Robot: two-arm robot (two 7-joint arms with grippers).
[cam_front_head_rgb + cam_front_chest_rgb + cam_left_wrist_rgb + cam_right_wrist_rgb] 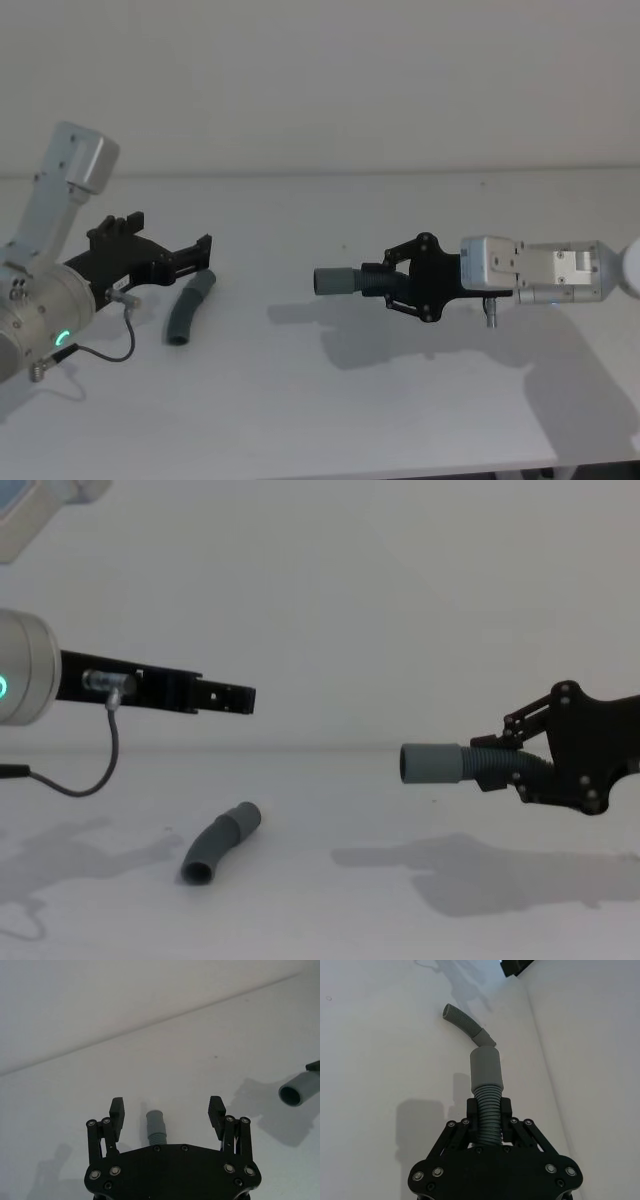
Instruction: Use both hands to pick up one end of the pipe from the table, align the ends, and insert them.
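Observation:
One curved grey pipe piece (190,310) lies on the white table (400,420), left of centre; it also shows in the chest view (220,842) and far off in the right wrist view (467,1025). My left gripper (205,255) hovers open above it, and the left wrist view has the piece's cuff (156,1127) between the spread fingers (117,1110). My right gripper (392,283) is shut on the ribbed body of the second pipe piece (487,1115) and holds it level in the air. That piece's open-mouthed end (430,763) points toward the left gripper.
A thin black cable (110,350) loops from the left arm to the left gripper. A pale wall (330,80) rises behind the table's far edge. Bare table lies between the two arms and under the right gripper.

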